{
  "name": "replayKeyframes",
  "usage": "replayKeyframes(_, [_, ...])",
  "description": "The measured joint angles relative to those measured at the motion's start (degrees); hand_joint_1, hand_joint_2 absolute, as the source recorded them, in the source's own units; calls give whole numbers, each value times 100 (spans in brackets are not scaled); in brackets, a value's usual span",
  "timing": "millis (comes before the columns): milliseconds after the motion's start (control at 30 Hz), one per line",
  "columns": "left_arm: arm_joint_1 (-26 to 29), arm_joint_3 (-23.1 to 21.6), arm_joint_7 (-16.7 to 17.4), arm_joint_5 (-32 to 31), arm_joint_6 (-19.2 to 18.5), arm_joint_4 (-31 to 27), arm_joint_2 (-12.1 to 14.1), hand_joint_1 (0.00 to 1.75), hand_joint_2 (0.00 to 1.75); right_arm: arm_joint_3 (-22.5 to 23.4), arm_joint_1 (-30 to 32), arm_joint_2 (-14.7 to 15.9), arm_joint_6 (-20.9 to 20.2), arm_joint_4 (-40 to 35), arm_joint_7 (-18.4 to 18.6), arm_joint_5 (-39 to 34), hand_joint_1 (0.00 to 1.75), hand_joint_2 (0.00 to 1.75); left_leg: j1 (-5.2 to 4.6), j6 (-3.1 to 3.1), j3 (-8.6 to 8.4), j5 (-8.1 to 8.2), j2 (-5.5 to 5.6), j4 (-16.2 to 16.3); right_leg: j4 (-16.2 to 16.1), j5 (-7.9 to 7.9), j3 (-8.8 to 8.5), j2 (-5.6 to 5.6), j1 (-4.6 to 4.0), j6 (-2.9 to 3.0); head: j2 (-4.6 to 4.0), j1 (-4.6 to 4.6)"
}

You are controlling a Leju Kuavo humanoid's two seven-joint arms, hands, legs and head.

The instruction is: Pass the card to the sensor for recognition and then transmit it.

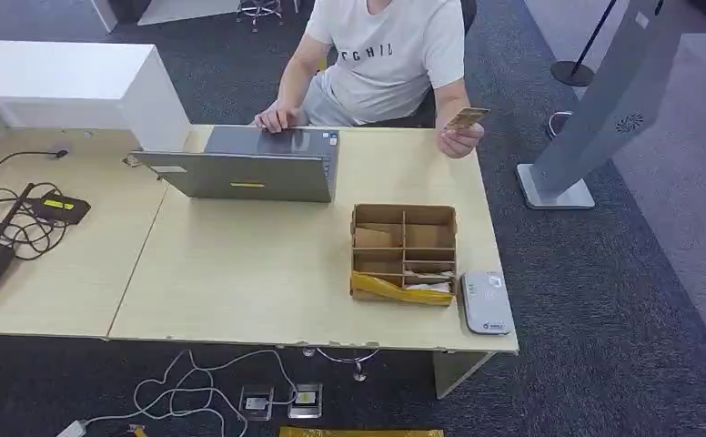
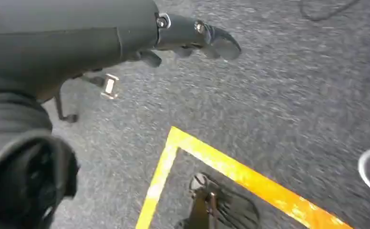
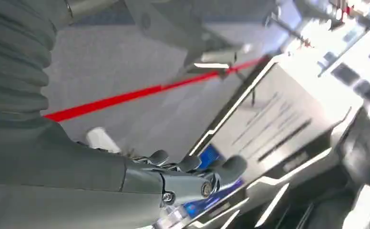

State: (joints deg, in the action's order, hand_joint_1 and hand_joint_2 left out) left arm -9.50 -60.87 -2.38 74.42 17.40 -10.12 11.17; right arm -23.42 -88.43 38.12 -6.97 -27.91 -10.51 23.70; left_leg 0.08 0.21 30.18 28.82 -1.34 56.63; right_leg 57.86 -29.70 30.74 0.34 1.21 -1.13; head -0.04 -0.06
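A person seated across the table holds a gold card (image 1: 466,118) up over the far right table edge. The grey-white card sensor (image 1: 487,302) lies flat at the near right corner of the wooden table (image 1: 258,273), right beside a cardboard divider box (image 1: 404,253). My left hand (image 2: 192,36) hangs over grey carpet in the left wrist view, fingers stretched out and holding nothing. In the blurred right wrist view my right hand (image 3: 192,174) has its fingers apart, with nothing in them, in front of a white kiosk panel.
An open grey laptop (image 1: 249,164) stands mid-table before the person. Black cables and a small device (image 1: 22,218) clutter the left end. A white counter (image 1: 67,82) sits at the back left, a grey kiosk stand (image 1: 595,118) to the right. Yellow floor tape (image 2: 231,171) marks the carpet.
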Motion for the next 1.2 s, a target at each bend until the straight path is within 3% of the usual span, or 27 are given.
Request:
replayKeyframes(33, [-33,-4,0,0,-2,-4,-9,0,0,-240,65,-77,57,-88,2,-106,0,175,2,4,-62,-26,36,5,1,6,15,-41,-3,-5,0,-11])
replayKeyframes(133, [-4,-35,0,0,0,-4,-2,0,0,-920,108,-167,162,-318,-39,-433,0,175,8,-10,1,-73,155,15,8,25,50,-155,-9,0,0,-9])
replayKeyframes(333, [67,-92,11,-26,-26,4,11,0,0,-2060,272,-331,66,-661,-149,-227,0,175,8,-10,14,-69,156,14,6,23,52,-157,-10,1,0,-9])
replayKeyframes(567, [79,-140,155,-85,-85,4,13,0,0,-2977,534,-320,-155,-1259,209,68,0,175,7,-11,10,-70,146,22,6,30,55,-148,-9,-1,0,-9])
replayKeyframes(833, [82,-234,195,-96,-76,4,11,0,0,-3474,797,-140,-363,-1963,474,142,0,175,8,-11,11,-70,144,23,6,31,57,-137,-9,-2,0,-7])
replayKeyframes(1200, [83,-278,197,-98,-59,4,7,0,0,-3738,1088,91,-557,-2446,542,249,0,175,8,-11,13,-69,142,24,6,32,60,-136,-9,-2,0,-7])
